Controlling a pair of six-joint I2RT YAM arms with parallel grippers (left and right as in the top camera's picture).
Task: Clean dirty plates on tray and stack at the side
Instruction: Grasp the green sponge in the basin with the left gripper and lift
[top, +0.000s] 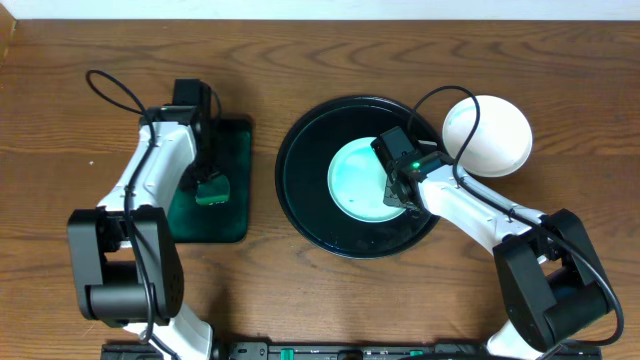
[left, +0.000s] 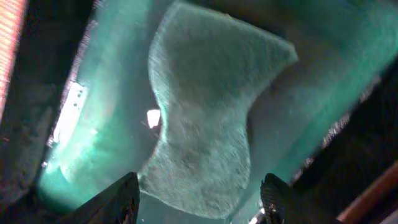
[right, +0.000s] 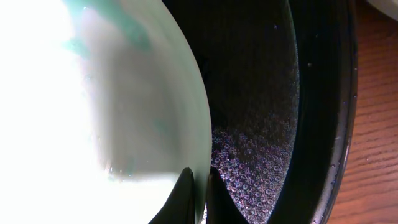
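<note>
A pale-mint dirty plate with teal smears lies in the middle of the round black tray. My right gripper is shut on the plate's right rim. The right wrist view shows the two fingers pinching the edge of the plate over the tray's floor, with teal smears at the top. My left gripper hovers over the green sponge. In the left wrist view it stands open, its fingers on either side of the near end of the sponge.
A rectangular dark green tray holds the sponge at the left, wet and glossy in the left wrist view. A clean white bowl sits on the wooden table just right of the black tray.
</note>
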